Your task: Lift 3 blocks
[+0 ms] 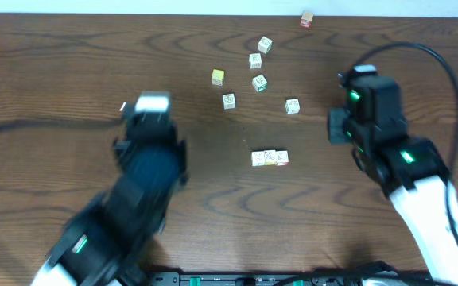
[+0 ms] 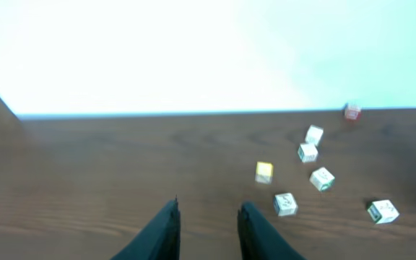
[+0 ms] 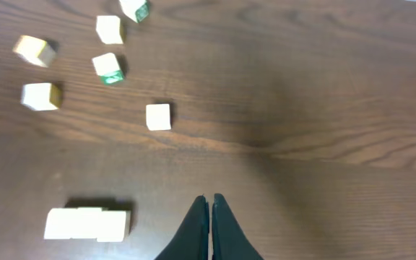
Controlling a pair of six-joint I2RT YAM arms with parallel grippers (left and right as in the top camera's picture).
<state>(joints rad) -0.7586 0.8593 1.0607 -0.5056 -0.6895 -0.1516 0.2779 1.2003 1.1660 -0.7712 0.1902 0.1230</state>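
With right tool [image 3: 209, 198] pressed together and left tool [image 2: 208, 206] spread, uneven end pressure could buckle the centre-frame blocks [image 1: 269, 158].

On the table [image 1: 54, 71], three blocks [image 1: 269, 158] touching in a row, scattered cubes [image 1: 259, 82] behind them, lone cube [image 1: 307, 20] farthest back.

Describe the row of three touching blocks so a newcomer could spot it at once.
On the dark wooden table, look near the middle, left of the right arm. There lies the row of three blocks. Unlike the loose cubes scattered beyond it, these sit side by side, touching.
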